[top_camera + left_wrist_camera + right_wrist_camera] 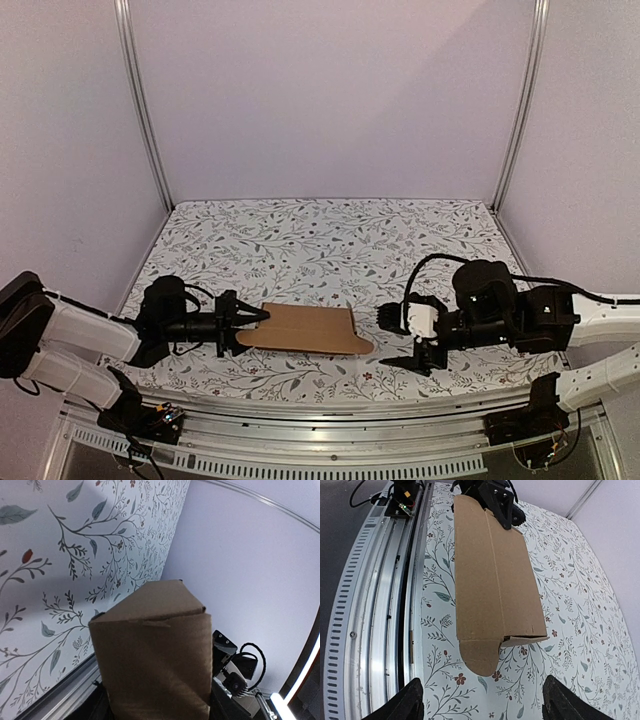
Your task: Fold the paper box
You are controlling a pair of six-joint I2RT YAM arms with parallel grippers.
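The paper box point(305, 328) is a plain brown cardboard carton held partly folded above the flowered table, long side left to right, with a rounded flap at its right end. My left gripper point(245, 322) is shut on its left end. In the left wrist view the box point(152, 665) fills the lower middle and hides the fingers. In the right wrist view the box point(492, 580) lies ahead with its rounded flap point(480, 657) nearest. My right gripper point(400, 340) is open and empty, just right of the flap, with wide-apart fingertips point(410, 702).
The table's metal front rail point(380, 605) runs along the near edge beside the box. Purple walls with metal posts point(145, 110) enclose the back and sides. Flowered cloth point(330, 240) stretches behind the box.
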